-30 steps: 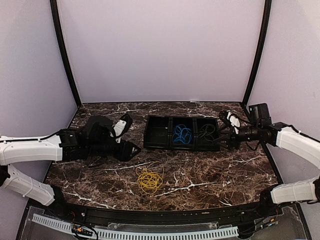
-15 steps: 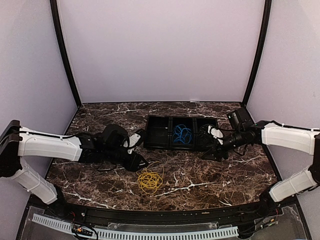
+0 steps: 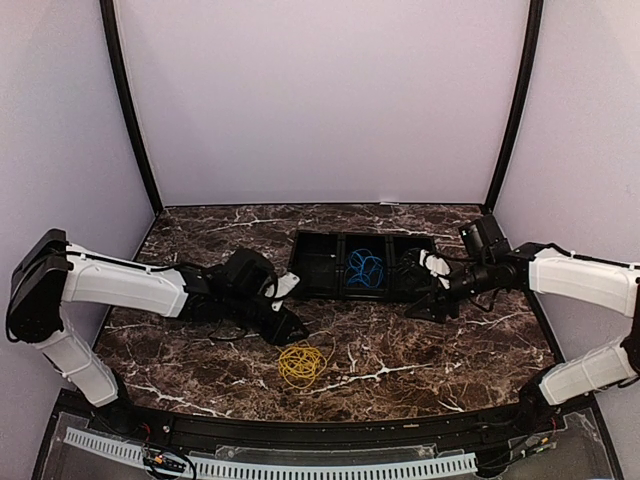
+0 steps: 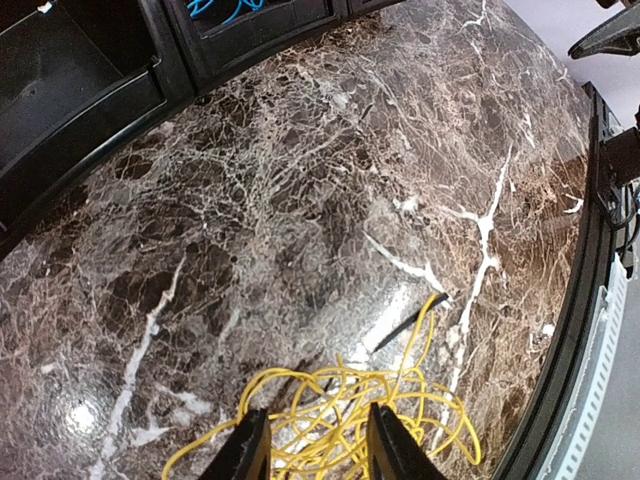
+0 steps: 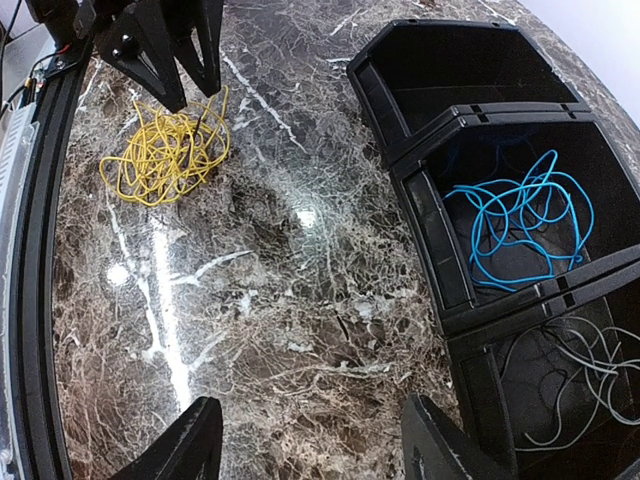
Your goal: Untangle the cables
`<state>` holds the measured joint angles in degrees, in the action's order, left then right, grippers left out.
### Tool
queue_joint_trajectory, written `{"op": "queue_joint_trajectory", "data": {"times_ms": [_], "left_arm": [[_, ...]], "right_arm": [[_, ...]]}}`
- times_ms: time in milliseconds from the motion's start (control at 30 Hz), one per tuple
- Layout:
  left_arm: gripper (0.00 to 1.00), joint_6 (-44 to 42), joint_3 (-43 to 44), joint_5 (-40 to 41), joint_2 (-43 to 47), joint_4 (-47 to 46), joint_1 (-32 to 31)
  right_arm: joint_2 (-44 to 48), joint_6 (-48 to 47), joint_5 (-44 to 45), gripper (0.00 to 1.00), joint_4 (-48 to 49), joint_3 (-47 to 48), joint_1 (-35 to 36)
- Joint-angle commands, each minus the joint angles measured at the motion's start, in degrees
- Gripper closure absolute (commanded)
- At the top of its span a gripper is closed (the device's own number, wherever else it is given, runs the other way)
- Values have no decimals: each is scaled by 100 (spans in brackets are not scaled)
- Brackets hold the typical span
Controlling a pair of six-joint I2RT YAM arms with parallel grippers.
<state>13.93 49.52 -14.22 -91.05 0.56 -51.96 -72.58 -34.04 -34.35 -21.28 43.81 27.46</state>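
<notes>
Straddles yellow cable coil (image 4: 330, 420) on the worktop (image 3: 420, 350) with left end effector (image 4: 318, 445) half open, unclamped, lined up to pinch. Holds right end effector (image 5: 310, 450) wide and empty beside tray (image 3: 316, 294), clear of blue cable (image 5: 520, 225).

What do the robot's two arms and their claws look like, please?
The left arm and right arm are alike: white shell segments joined by black joints and black wrists, with thin black cables running alongside. The left claw and right claw each have two black, tapering, wedge-like fingers. No markings are legible.
</notes>
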Motion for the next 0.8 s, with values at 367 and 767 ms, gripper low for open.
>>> {"op": "queue_joint_trajectory", "data": {"times_ms": [367,767], "left_arm": [[57,-164,-159,-66,580,10,-96],[81,-223,18,-484,-76,-35,-181]], "right_arm": [[185,13,92,36,155,-90,33],[198,28,130,36,184,-110,36]]}}
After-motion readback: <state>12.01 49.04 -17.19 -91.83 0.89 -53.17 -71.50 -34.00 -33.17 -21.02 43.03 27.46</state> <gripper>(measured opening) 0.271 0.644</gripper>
